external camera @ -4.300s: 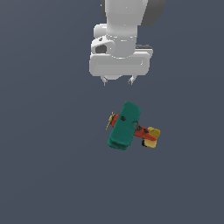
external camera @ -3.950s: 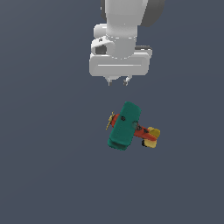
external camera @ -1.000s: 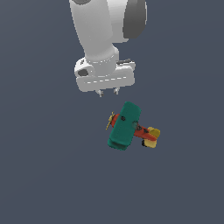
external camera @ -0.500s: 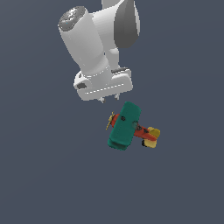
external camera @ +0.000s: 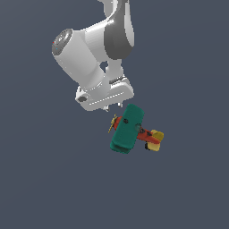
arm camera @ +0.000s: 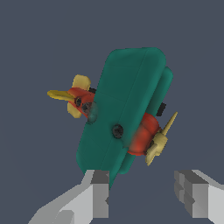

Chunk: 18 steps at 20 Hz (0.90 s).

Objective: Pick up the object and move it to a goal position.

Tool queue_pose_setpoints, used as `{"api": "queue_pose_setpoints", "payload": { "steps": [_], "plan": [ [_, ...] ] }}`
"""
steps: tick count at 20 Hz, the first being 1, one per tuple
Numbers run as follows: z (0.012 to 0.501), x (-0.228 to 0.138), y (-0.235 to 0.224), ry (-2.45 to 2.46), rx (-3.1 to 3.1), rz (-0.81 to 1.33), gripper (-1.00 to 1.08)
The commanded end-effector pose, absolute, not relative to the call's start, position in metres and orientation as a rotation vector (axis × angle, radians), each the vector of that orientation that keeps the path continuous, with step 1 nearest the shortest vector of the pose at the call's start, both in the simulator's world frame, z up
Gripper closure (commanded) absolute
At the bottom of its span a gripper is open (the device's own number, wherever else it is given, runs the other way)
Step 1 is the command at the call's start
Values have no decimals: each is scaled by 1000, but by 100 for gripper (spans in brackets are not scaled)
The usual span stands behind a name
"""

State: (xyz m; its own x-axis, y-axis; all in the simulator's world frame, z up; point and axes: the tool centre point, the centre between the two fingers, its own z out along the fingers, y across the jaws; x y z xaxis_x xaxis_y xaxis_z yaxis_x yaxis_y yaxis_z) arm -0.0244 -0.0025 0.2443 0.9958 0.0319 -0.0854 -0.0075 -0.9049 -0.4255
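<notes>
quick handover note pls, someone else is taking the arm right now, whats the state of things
Gripper: open and empty, both fingers apart in the wrist view, nothing between them.
Toy biplane: lying on the grey surface, teal wings up, yellow propeller toward the gripper, yellow tail on the far side. In the exterior view the gripper sits just beside and above it, tilted, no contact seen.
Done: approach only.
Left: line up over the plane, close on it, lift, carry to the goal. No goal marker shows in either view.
</notes>
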Motion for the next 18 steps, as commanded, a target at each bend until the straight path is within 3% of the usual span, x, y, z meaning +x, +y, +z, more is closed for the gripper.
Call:
{"api": "queue_pose_setpoints", "payload": {
  "steps": [1,18],
  "plan": [
    [239,-22,-1,-11,-2660,124,-20],
    [205,0,4,38,-2400,72,-20]
  ]
}}
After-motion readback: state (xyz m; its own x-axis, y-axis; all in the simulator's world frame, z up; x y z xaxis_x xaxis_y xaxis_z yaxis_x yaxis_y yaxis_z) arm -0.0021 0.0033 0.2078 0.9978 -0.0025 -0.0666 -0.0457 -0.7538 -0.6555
